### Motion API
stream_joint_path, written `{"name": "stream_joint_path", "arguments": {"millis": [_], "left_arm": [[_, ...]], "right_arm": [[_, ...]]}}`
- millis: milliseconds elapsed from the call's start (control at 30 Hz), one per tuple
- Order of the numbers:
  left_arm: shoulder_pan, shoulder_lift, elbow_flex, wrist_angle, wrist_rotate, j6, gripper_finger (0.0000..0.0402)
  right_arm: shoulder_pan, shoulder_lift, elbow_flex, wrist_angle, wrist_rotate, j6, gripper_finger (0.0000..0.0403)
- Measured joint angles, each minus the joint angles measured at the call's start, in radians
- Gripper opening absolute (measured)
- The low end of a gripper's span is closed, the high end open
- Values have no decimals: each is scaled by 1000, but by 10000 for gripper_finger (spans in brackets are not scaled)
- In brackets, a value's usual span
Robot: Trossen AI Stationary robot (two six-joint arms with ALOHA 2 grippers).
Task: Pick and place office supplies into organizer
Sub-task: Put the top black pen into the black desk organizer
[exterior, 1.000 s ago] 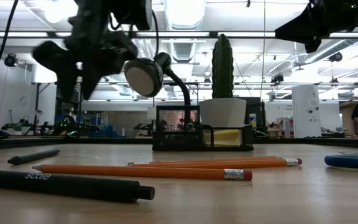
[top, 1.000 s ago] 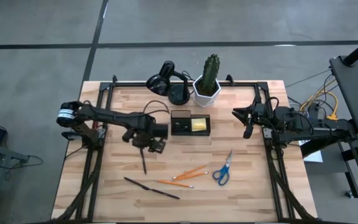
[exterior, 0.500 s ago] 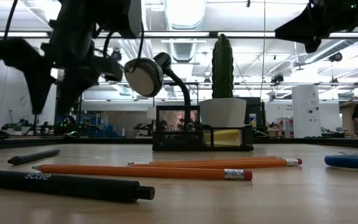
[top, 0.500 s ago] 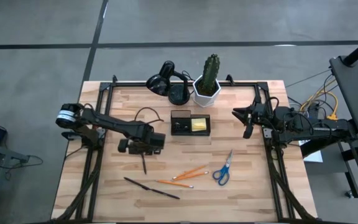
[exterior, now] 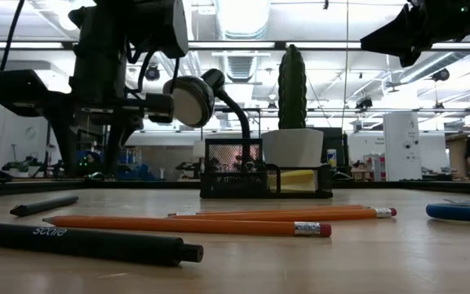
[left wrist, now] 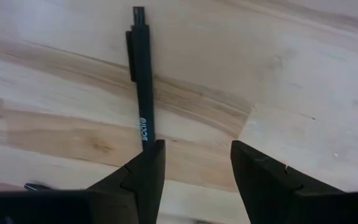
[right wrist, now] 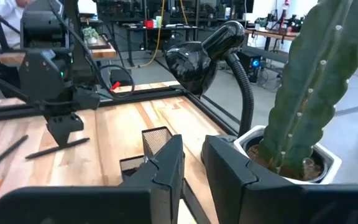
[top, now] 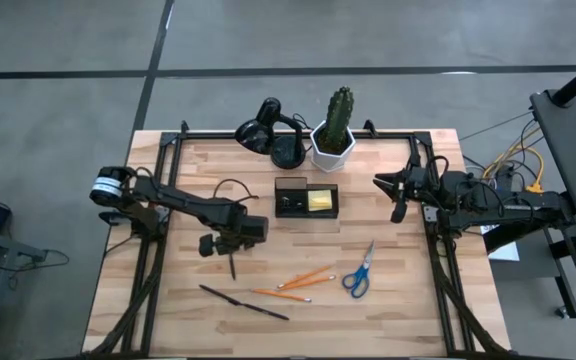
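Note:
My left gripper [top: 230, 246] [exterior: 90, 157] hangs open over a thin dark pen [top: 232, 263] that lies flat on the wood. In the left wrist view its fingers [left wrist: 194, 169] point down; the pen [left wrist: 140, 87] runs out from beside one finger, and I cannot tell whether they touch. A second dark pen [top: 245, 302], three orange pencils [top: 306, 277] and blue-handled scissors [top: 360, 270] lie nearer the near edge. The black organizer [top: 292, 199] holds a yellow sticky pad [top: 320, 201] in its right compartment. My right gripper [top: 396, 196] [right wrist: 193, 168] waits at the table's right side, open by a narrow gap.
A black desk lamp [top: 268, 130] and a cactus in a white pot [top: 334, 140] stand at the far edge behind the organizer. Black frame rails [top: 158, 200] run along both sides. Bare wood lies between the organizer and the pencils.
My left gripper has moved from beside the organizer's left end toward the near edge and down over the dark pen, turning until its fingers point down. The pens, pencils, scissors and my right arm have stayed where they were.

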Motion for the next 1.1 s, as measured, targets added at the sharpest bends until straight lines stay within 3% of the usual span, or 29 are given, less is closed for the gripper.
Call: {"name": "stream_joint_path", "arguments": {"millis": [267,600,1100], "left_arm": [[-11,-1,-44,-48,0,-2,166],[-11,-3,-166,146,16,4,167],[-10,-6,-179,149,26,17,167]], "right_arm": [[0,-2,0,1,0,39,57],[0,-2,0,5,0,16,57],[0,-2,0,8,0,30,57]]}}
